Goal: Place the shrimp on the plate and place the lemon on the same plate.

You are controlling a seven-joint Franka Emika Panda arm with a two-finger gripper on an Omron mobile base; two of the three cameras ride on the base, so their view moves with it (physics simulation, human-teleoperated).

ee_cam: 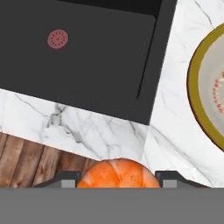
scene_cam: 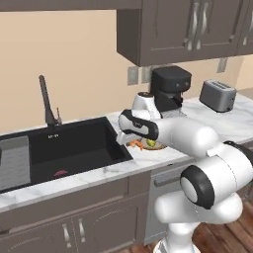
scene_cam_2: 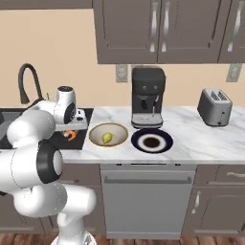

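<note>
The gripper [scene_cam_2: 72, 133] hangs over the right edge of the sink [scene_cam_2: 28, 131], its jaws closed partway on the shrimp [scene_cam_2: 71, 136], which shows between the dark tips in the hand view as an orange curl [ee_cam: 117, 174]. The step in hand looks like the carry to the plate [scene_cam_2: 152, 141], which sits to the right, past the tan-rimmed bowl [scene_cam_2: 109, 135] that holds the lemon [scene_cam_2: 107, 138]. To do it well, the arm should keep the shrimp high enough to clear the bowl's rim, travel right across it without tilting, stop over the plate's dark centre, then lower before letting go so the small piece does not bounce off. The surface [scene_cam_2: 206, 143] is white veined marble; on it, far from the edge, stand a black coffee machine [scene_cam_2: 148, 98] just behind the plate and a grey toaster [scene_cam_2: 215, 106] well to the right. Dark cabinets [scene_cam_2: 158, 28] hang above, and a curved tap [scene_cam_2: 26, 81] rises behind the sink.
</note>
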